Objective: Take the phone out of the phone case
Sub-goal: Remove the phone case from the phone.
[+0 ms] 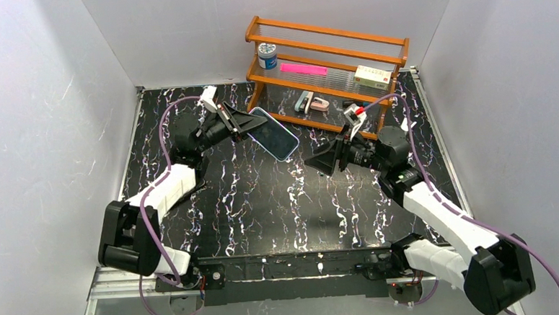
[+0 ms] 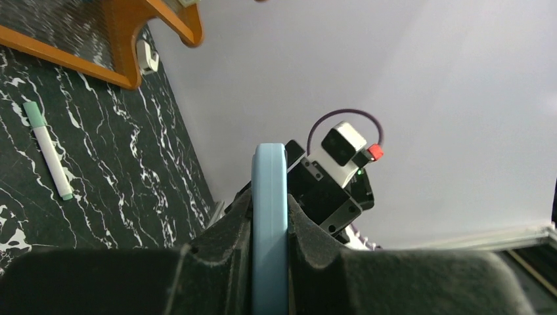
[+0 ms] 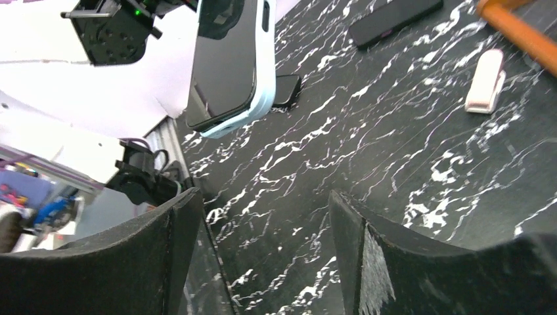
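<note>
A phone with a dark screen sits in a light blue case. My left gripper is shut on the cased phone's near end and holds it tilted above the black marble table. In the left wrist view the case's blue edge stands upright between the two fingers, which press both faces. My right gripper is open and empty, a short way right of the phone's free end and pointing at it. In the right wrist view the phone hangs ahead, beyond the open fingers.
A wooden rack stands at the back with a jar, a pink item, a box and staplers. A green-capped marker and a white-pink clip lie on the table. White walls enclose three sides.
</note>
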